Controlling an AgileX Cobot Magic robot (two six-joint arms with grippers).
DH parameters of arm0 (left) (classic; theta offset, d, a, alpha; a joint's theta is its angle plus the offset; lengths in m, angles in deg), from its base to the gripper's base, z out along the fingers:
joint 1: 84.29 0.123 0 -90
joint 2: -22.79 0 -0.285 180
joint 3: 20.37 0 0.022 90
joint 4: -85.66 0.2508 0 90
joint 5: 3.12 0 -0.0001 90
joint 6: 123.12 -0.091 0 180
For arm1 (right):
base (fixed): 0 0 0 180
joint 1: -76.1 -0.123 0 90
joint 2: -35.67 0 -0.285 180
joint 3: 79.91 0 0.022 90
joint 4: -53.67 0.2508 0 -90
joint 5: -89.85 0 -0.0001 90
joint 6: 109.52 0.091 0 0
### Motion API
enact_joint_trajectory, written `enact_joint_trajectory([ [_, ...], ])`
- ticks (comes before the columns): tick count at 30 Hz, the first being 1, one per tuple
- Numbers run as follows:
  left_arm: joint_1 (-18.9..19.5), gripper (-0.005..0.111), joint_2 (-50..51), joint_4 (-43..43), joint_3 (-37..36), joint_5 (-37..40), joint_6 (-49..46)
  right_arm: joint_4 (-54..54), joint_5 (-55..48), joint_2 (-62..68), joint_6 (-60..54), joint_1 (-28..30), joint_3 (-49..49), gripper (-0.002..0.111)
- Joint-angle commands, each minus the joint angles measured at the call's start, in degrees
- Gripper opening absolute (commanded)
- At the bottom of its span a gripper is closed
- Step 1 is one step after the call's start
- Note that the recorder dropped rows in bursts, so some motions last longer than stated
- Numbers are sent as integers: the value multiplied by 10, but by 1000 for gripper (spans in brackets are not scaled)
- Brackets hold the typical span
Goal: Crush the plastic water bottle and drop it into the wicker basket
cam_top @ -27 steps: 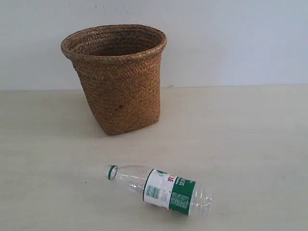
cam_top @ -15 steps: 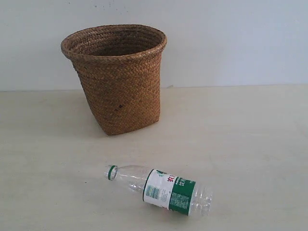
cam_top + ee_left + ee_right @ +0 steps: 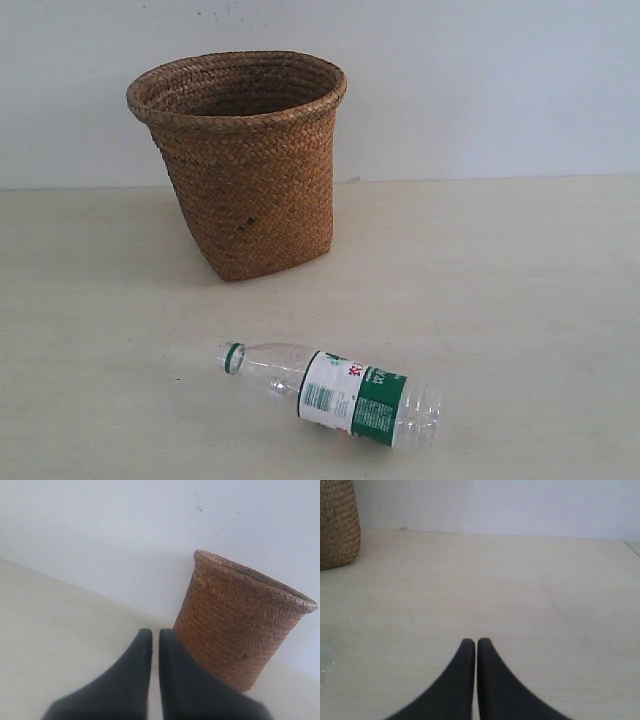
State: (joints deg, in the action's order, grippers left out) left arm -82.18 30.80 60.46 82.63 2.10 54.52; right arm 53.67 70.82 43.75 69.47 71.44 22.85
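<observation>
Opening step, by my read: the small clear plastic water bottle (image 3: 330, 392) lies uncrushed on its side on the pale table (image 3: 520, 300), out in front of the tall brown woven wicker basket (image 3: 250, 190). Left gripper (image 3: 155, 639) and right gripper (image 3: 476, 645) are pinched almost closed and empty (the bottle isn't clear in either wrist view). Next up: open wide and reach for it.

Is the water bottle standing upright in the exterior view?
No, the plastic water bottle lies on its side on the table.
</observation>
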Motion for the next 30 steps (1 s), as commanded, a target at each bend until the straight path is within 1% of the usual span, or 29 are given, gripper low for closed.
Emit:
enact_joint_trajectory([
  [1, 1, 4, -2, -22, 24, 36, -12, -5, 6, -3, -2, 1, 0, 0],
  [4, 1, 4, -2, -26, 65, 68, -30, -5, 6, -3, -2, 1, 0, 0],
  [8, 1, 4, -2, -68, 119, 98, -75, -5, 6, -3, -2, 1, 0, 0],
  [11, 1, 4, -2, -135, 158, 136, -156, -5, 6, -3, -2, 1, 0, 0],
  [15, 1, 4, -2, -258, 210, 219, -322, -5, 17, -3, -2, 1, 0, 0],
  [16, 1, 4, 2, -288, 220, 239, -350, -5, 17, -3, -2, 1, 0, 0],
  [19, 1, 4, 42, -343, 256, 306, -422, -5, 17, -3, -2, 1, 0, 0],
  [24, 1, 4, 166, -341, 311, 406, -452, -5, 17, -3, -2, 1, 0, 0],
  [26, 1, 4, 216, -341, 323, 424, -466, -5, 17, -3, -2, 1, 0, 0],
  [30, 1, 4, 314, -344, 334, 435, -465, -5, 17, -3, -2, 1, 0, 0],
])
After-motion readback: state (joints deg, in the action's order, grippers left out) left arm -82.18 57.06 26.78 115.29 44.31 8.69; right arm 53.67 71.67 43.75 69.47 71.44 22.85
